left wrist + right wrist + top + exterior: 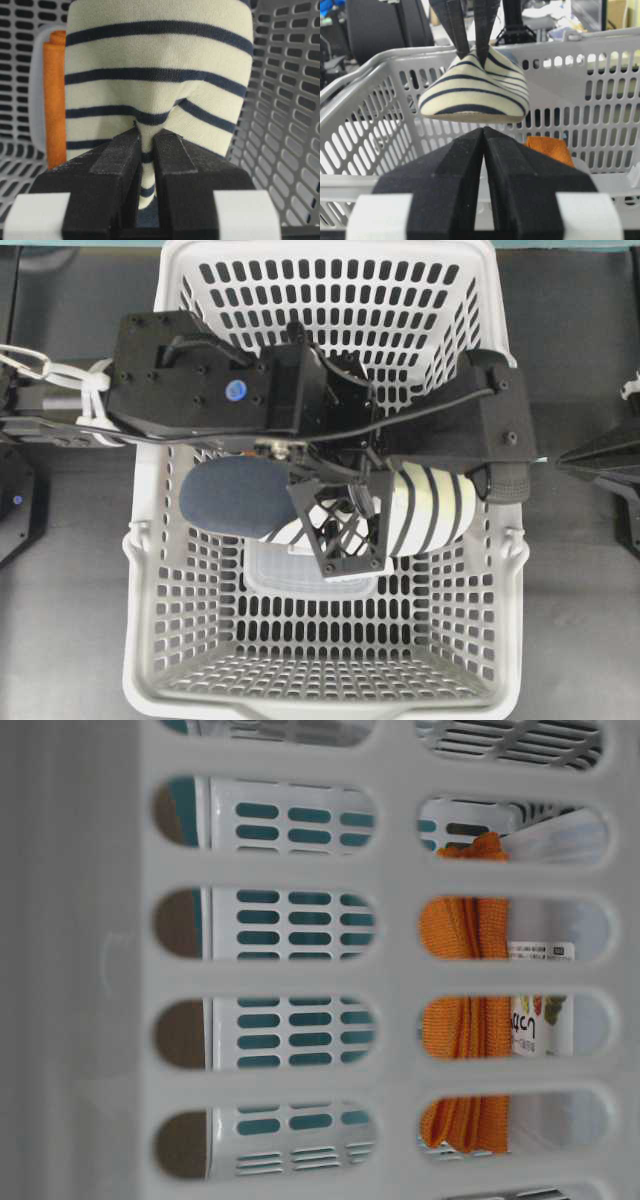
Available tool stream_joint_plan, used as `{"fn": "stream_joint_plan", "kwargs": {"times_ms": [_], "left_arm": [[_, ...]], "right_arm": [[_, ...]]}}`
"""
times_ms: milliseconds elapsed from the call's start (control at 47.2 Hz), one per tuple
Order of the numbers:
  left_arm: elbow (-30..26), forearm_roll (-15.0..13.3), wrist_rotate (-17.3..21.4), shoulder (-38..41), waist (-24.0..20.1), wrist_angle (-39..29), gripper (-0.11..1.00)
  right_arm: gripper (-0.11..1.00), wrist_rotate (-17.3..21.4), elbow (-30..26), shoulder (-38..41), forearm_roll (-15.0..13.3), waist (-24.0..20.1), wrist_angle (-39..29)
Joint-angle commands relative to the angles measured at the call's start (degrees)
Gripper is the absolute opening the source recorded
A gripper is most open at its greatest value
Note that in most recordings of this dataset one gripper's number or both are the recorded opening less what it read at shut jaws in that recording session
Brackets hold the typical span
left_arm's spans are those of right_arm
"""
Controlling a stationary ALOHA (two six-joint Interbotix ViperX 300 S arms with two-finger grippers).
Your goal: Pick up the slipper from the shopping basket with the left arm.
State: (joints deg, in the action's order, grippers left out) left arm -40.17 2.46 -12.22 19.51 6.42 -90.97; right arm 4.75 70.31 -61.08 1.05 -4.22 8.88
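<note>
The slipper (430, 505) has a cream toe cover with navy stripes and a navy heel (235, 495). It hangs level above the floor of the light grey shopping basket (160, 540). My left gripper (350, 525) points down from the left arm (235, 390) and is shut on the slipper. In the left wrist view the left gripper (147, 137) pinches a fold of the slipper's (160, 65) striped toe fabric. The right wrist view shows the slipper (475, 92) hanging near rim height. My right gripper (483, 131) is shut and empty, outside the basket's right side (565, 458).
A folded orange cloth (55, 100) stands in the basket, beside a white labelled package (540, 1020). A pale container (310, 580) lies on the basket floor under the slipper. A black bar (495, 420) crosses the basket's right rim.
</note>
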Motion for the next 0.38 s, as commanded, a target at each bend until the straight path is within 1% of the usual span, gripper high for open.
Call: {"fn": "stream_joint_plan", "kwargs": {"times_ms": [0, 360], "left_arm": [[-1.41, 0.18, -0.09, -1.05, 0.09, 0.09, 0.05], [-1.41, 0.18, -0.35, -0.97, 0.09, 0.09, 0.05]], "right_arm": [[-0.01, 0.09, -0.35, 0.18, 0.18, -0.09, 0.26], [-0.01, 0.09, -0.26, 0.0, 0.18, -0.09, 0.26]]}}
